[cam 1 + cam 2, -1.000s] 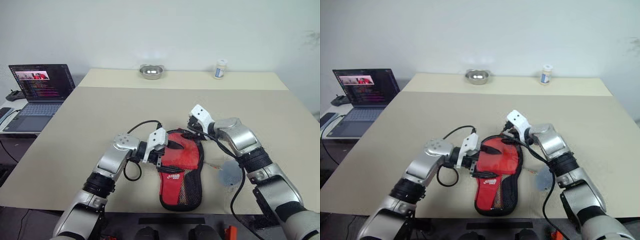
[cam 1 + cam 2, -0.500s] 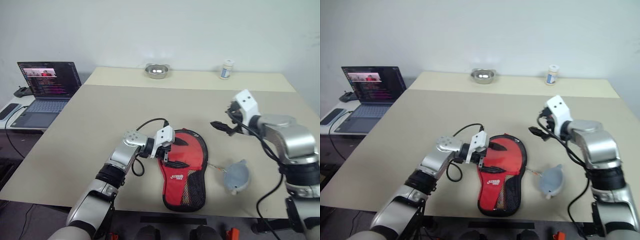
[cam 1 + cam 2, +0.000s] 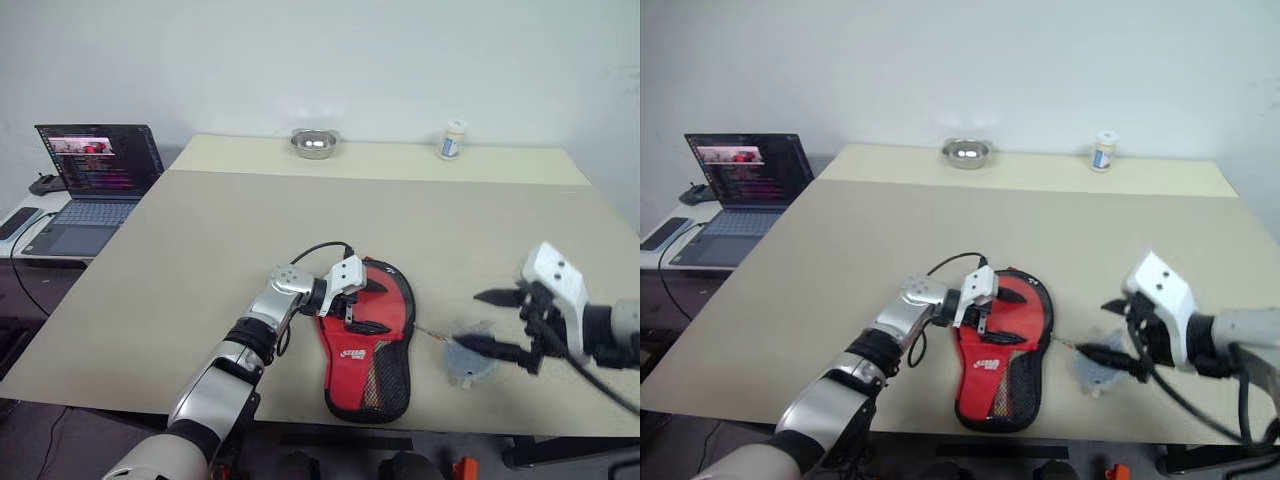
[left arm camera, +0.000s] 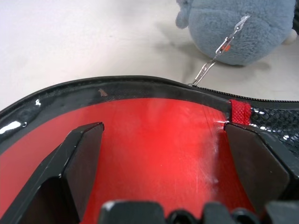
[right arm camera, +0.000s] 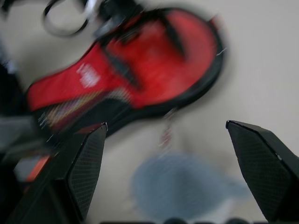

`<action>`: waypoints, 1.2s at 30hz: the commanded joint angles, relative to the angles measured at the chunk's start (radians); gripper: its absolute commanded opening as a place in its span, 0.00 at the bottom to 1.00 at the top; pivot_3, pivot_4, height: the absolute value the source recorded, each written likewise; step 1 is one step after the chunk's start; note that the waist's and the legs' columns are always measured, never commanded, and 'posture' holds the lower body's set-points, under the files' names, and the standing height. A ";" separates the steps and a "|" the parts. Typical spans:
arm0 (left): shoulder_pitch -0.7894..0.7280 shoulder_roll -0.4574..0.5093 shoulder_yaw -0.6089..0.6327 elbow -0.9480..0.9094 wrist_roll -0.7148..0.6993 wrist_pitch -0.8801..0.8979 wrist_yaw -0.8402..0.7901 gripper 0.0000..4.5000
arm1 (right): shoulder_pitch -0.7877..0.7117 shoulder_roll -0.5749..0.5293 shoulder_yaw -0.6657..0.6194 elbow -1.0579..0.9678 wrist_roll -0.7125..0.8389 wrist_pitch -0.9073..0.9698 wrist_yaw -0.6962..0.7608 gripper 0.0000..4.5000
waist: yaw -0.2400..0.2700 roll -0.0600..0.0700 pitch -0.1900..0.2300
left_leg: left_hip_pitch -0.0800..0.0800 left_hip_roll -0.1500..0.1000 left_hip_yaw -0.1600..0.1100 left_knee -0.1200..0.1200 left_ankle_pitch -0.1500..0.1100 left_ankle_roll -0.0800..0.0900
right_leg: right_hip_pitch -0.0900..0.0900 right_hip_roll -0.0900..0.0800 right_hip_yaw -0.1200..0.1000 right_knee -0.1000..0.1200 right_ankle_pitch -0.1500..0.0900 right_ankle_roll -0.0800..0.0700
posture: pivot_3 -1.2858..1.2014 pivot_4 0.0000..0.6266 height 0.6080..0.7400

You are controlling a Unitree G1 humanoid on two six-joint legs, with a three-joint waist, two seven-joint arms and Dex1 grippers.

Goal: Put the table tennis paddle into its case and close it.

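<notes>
We are seeing the left gripper (image 3: 365, 306) lying spread wide over the round end of the case (image 3: 372, 340), one black finger (image 3: 374, 287) near the far rim and the other across the red face. The fingers are low over the clear red side; we cannot tell whether they are pressing on it, and they are closing on nothing. The right gripper (image 3: 497, 322) is hanging above the table's (image 3: 250, 230) near right part, well apart from the case, its fingers also standing wide with nothing between them. The case is lying flat near the table's front edge, round end away from us, narrow mesh end almost at the edge. We cannot tell whether the table tennis paddle is inside. A thin metal zipper pull (image 4: 216, 50) is trailing from the case's right rim toward a small grey-blue plush toy (image 3: 470, 353), which is sitting just beside the case under the right gripper. The middle and far table is lying broad and bare, with a metal bowl (image 3: 315, 142) and a small white bottle (image 3: 452, 139) at the far edge. A laptop (image 3: 88, 175) is standing off to the left on a separate surface.
</notes>
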 commanded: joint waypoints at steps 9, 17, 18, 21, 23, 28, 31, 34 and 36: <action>-0.026 0.000 -0.016 0.138 0.060 -0.085 -0.029 1.00 | 0.252 -0.043 0.173 0.075 -0.196 -0.310 -0.182 0.99 | -0.003 -0.001 -0.001 | 0.001 0.000 0.001 0.001 0.001 -0.001 | 0.001 0.001 0.001 0.000 -0.003 0.005 | 0.52 0.24 1.00; -0.016 0.001 -0.016 0.142 0.064 -0.094 -0.031 1.00 | 0.223 -0.016 0.310 0.165 -0.285 -0.405 -0.264 0.99 | -0.004 -0.005 -0.004 | 0.002 0.001 0.001 0.001 0.001 -0.001 | 0.001 0.002 0.001 0.001 -0.003 0.005 | 0.52 0.24 1.00; -0.016 0.002 -0.017 0.143 0.065 -0.095 -0.030 1.00 | 0.212 -0.009 0.318 0.171 -0.291 -0.406 -0.276 0.96 | -0.004 -0.005 -0.004 | 0.002 0.001 0.001 0.001 0.001 -0.001 | 0.001 0.002 0.001 0.001 -0.003 0.005 | 0.52 0.24 1.00; -0.014 0.004 -0.018 0.148 0.069 -0.100 -0.030 1.00 | 0.185 -0.005 0.348 0.190 -0.318 -0.416 -0.298 0.79 | -0.005 -0.005 -0.004 | 0.002 0.001 0.001 0.001 0.001 -0.001 | 0.001 0.002 0.001 0.000 -0.003 0.005 | 0.52 0.24 1.00; -0.012 0.003 -0.020 0.151 0.071 -0.104 -0.028 1.00 | 0.180 -0.013 0.365 0.196 -0.336 -0.426 -0.304 0.64 | -0.004 -0.005 -0.004 | 0.002 0.001 0.001 0.001 0.001 -0.001 | 0.001 0.002 0.001 0.000 -0.003 0.005 | 0.52 0.24 1.00; -0.004 -0.005 -0.031 0.162 0.081 -0.105 -0.029 1.00 | 0.169 -0.090 0.400 0.183 -0.369 -0.494 -0.252 0.28 | -0.005 -0.007 -0.005 | 0.002 0.001 0.001 0.001 0.001 -0.001 | 0.001 0.002 0.001 0.001 -0.003 0.005 | 0.52 0.24 1.00; -0.007 -0.014 -0.032 0.179 0.083 -0.096 -0.025 1.00 | 0.149 -0.167 0.389 0.122 -0.323 -0.518 -0.147 0.16 | -0.004 -0.006 -0.006 | 0.002 0.001 0.001 0.001 0.001 -0.001 | 0.001 0.002 0.001 0.000 -0.003 0.005 | 0.52 0.24 1.00; -0.012 -0.028 -0.025 0.186 0.070 -0.079 -0.043 1.00 | 0.175 -0.245 0.355 0.058 -0.267 -0.519 -0.042 0.09 | -0.001 -0.006 -0.006 | 0.002 0.001 0.000 0.001 0.001 -0.001 | 0.001 0.002 0.000 0.000 -0.003 0.005 | 0.52 0.24 1.00; -0.019 -0.039 -0.024 0.194 0.067 -0.072 -0.047 1.00 | 0.217 -0.297 0.330 0.018 -0.245 -0.524 0.016 0.06 | 0.001 -0.006 -0.006 | 0.002 0.001 0.000 0.001 0.001 -0.001 | 0.002 0.002 0.000 -0.001 -0.003 0.005 | 0.52 0.24 1.00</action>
